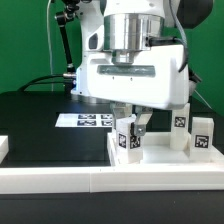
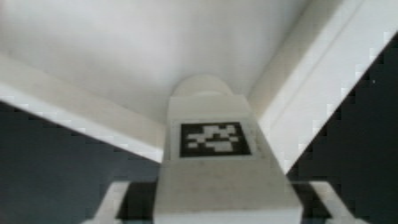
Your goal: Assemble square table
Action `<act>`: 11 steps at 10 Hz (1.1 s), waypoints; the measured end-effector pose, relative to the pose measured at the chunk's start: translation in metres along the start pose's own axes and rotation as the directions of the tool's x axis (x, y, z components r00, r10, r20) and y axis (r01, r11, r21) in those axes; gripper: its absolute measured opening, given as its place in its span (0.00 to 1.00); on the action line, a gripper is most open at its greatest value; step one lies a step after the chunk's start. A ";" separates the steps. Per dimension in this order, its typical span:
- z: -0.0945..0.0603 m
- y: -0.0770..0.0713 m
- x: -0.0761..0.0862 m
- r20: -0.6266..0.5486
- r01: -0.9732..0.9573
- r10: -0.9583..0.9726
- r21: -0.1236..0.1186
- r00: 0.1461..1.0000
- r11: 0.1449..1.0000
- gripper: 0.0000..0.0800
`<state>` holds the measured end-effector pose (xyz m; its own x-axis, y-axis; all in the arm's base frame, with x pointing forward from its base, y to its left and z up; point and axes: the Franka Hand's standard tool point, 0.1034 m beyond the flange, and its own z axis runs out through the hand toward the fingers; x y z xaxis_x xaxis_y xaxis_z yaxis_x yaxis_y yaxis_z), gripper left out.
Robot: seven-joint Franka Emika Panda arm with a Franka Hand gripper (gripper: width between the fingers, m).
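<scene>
My gripper [image 1: 132,122] is shut on a small white tagged leg [image 1: 127,138] and holds it over the near corner of the white tray-like tabletop [image 1: 155,158]. In the wrist view the leg [image 2: 214,125] runs out from between my fingers [image 2: 128,200], its tag facing the camera. Its far end points at the tabletop's inner corner [image 2: 125,45], where two raised rims [image 2: 306,80] meet. I cannot tell whether the leg touches the tabletop. Two more tagged legs [image 1: 181,128] [image 1: 202,135] stand upright on the tabletop at the exterior view's right.
The marker board [image 1: 85,120] lies flat on the black table behind the tabletop. A long low white border wall [image 1: 60,182] runs along the front edge. A white block end [image 1: 3,148] shows at the exterior view's left. Cables hang at the back.
</scene>
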<state>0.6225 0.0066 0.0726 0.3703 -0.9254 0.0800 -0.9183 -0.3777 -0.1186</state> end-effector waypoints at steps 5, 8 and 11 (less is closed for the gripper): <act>0.000 0.000 0.001 0.017 -0.046 0.046 -0.002 0.999 0.999 0.36; 0.001 0.000 0.000 0.016 0.133 -0.133 0.001 0.991 0.991 0.74; 0.002 -0.003 -0.009 0.022 0.431 -0.431 0.009 0.902 0.902 0.81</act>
<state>0.6219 0.0157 0.0706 0.7332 -0.6725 0.1014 -0.6675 -0.7401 -0.0817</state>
